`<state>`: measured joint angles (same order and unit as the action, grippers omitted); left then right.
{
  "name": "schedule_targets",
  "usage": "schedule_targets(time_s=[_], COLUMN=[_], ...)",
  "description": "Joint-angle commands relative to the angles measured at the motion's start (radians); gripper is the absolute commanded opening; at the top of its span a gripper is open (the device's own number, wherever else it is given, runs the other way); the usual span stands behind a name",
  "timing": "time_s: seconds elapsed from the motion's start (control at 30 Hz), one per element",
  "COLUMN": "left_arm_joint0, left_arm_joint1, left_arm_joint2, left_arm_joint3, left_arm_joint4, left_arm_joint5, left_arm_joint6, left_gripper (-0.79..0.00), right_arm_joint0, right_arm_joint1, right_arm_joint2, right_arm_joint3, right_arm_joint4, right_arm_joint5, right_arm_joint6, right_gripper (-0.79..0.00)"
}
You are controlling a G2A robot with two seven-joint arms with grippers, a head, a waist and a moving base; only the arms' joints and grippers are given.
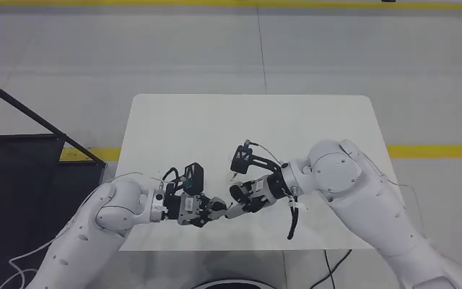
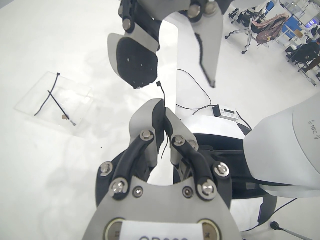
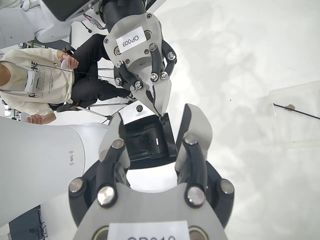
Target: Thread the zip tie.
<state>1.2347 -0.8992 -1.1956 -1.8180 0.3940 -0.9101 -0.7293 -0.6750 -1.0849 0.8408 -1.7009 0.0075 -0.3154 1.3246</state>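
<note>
A thin black zip tie [image 2: 161,90] is pinched upright in my left gripper [image 2: 163,104], which is shut on it. Its small square head pokes out above the fingertips, and its tail hangs down behind the pads. My right gripper [image 2: 175,86] stands open just beyond that head, one finger on each side of it, not touching. In the right wrist view the left gripper [image 3: 159,112] points its tip, with the tie's head [image 3: 162,118], into the gap of the open right gripper [image 3: 153,112]. From above, the left gripper [image 1: 219,209] and right gripper [image 1: 237,202] meet near the table's front edge.
A clear shallow tray [image 2: 75,93] lies on the white table [image 1: 253,123] off to one side, holding two more black zip ties [image 2: 47,93]. The same tray [image 3: 295,126] appears with one tie [image 3: 297,111]. The table's front edge runs close under both grippers.
</note>
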Motion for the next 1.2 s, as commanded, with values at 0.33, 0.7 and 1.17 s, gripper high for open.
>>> schedule_targets(time_s=[0.33,0.7,1.17], left_arm_joint0=[0.068,0.099,0.096], left_arm_joint1=[-0.003,-0.010,-0.025], left_arm_joint2=[-0.083,-0.108,-0.067], left_arm_joint3=[0.036,0.041,0.056], left_arm_joint4=[0.018,0.046,0.014], left_arm_joint5=[0.026,0.022,0.067], left_arm_joint6=[0.272,0.396,0.448], left_gripper=[-0.785,-0.785,-0.785], right_arm_joint0=[-0.227,-0.284,-0.251], right_arm_joint1=[0.039,0.044,-0.008], right_arm_joint2=[0.106,0.116,-0.013], right_arm_joint3=[-0.093,-0.104,0.030], right_arm_joint4=[-0.061,-0.109,-0.219], right_arm_joint5=[-0.140,-0.186,-0.230], right_arm_joint6=[-0.205,-0.276,-0.562], right_gripper=[0.000,0.000,-0.145])
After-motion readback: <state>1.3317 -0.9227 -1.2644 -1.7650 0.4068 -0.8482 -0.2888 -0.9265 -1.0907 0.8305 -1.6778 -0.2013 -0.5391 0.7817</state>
